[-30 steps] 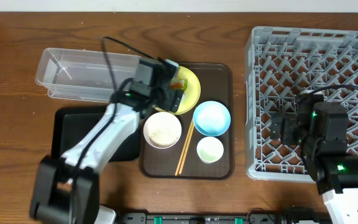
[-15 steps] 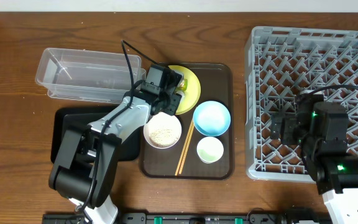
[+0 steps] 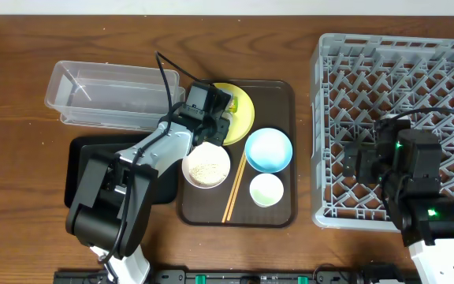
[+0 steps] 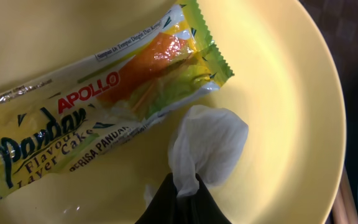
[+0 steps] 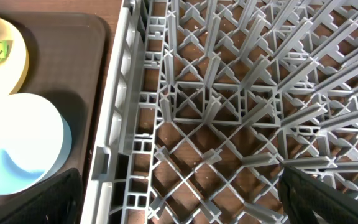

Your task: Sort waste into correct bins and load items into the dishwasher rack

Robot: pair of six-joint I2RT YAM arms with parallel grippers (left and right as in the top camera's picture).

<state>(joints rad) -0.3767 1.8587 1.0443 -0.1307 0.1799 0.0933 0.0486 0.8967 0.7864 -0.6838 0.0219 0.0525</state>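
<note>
On the desk [image 3: 22, 47], left gripper [image 4: 180, 190] jaws clamp the tissue [image 4: 209, 144]; lift vertically, clear of the wrapper [image 4: 104, 99]. Right gripper [image 5: 179, 208] jaws: apart, empty.

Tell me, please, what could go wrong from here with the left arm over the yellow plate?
1. The left end effector pinches only a narrow tail of the tissue, so the wad may slip out or tear on lifting.
2. The wrapper lies against the tissue on the yellow plate; it could be dragged along or pushed off the plate.
</note>
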